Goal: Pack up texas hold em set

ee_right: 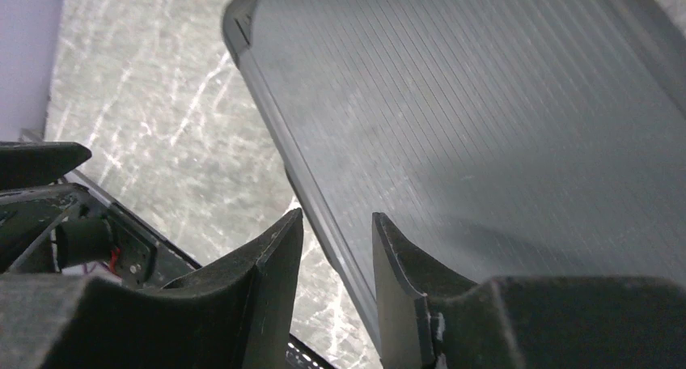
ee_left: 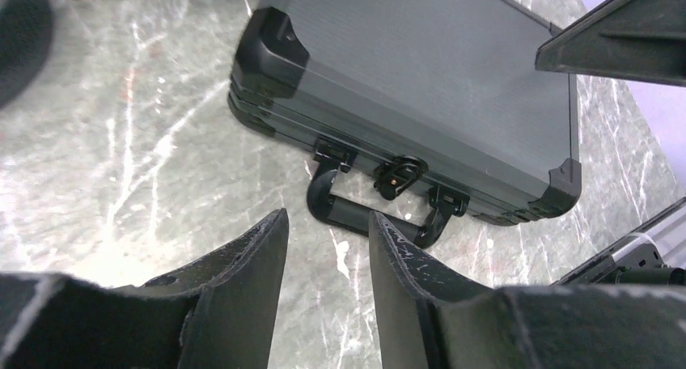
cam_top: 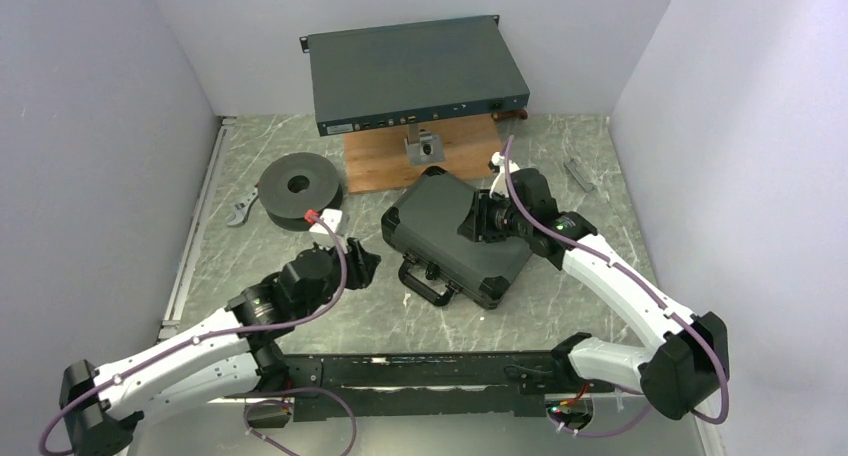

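Note:
The texas hold em set's black hard case (cam_top: 455,238) lies shut on the marble table, its handle (cam_top: 428,283) facing the near left. In the left wrist view the case (ee_left: 421,78) shows its latch and its handle (ee_left: 368,215) lying flat on the table. My left gripper (cam_top: 365,261) hovers just left of the handle, open, with only bare table between its fingers (ee_left: 328,217). My right gripper (cam_top: 478,219) is over the lid's right part, open and holding nothing. In its own view the gripper (ee_right: 338,215) straddles the edge of the ribbed lid (ee_right: 485,110). Chips, cards and buttons are out of view.
A large grey electronics box (cam_top: 415,76) stands at the back over a wooden board (cam_top: 390,164) with a small metal bracket (cam_top: 425,146). A dark round spool (cam_top: 300,188) lies left of the case, with an adjustable wrench (cam_top: 325,219) beside it. A grey bar (cam_top: 578,173) lies at far right.

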`<state>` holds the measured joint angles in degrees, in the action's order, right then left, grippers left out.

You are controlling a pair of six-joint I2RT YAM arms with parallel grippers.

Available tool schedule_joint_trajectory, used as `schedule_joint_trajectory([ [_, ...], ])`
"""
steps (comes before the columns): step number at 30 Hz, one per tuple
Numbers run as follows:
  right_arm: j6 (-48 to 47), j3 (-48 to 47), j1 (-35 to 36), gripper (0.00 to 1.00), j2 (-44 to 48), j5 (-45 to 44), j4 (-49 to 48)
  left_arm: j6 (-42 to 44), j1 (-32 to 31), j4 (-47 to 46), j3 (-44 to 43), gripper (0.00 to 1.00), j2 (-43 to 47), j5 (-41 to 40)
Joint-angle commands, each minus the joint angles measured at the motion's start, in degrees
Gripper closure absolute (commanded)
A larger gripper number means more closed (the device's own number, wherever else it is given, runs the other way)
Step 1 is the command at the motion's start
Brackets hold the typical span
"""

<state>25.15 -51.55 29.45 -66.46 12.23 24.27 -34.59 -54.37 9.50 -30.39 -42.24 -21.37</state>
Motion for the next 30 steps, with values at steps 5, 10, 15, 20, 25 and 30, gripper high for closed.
schedule_joint_trajectory([
  [5,0.22,-6.21,0.11,0.53,3.96,-1.46,-1.67,7.87,-0.21,12.65,-4.40,0.49,6.16,-9.81],
  [10,-0.80,-5.70,0.16,0.42,6.91,-3.75,-3.07,8.63,0.09,13.85,-5.66,0.20,6.55,-17.66],
  [15,-2.99,-5.93,0.12,0.15,11.30,-10.04,-1.26,10.72,1.36,17.96,-9.24,0.01,2.57,-25.35],
  [20,-1.64,-3.83,0.12,0.01,18.67,-19.18,-2.09,20.13,4.93,18.94,-12.73,0.00,3.60,-24.12],
  [25,3.23,0.41,0.08,0.00,26.75,-29.47,-3.49,29.75,7.63,14.87,-12.85,0.00,8.13,-23.67],
  [30,5.50,4.03,0.12,0.00,32.26,-34.22,-2.22,32.63,8.18,12.74,-12.74,0.00,9.90,-25.47],
])
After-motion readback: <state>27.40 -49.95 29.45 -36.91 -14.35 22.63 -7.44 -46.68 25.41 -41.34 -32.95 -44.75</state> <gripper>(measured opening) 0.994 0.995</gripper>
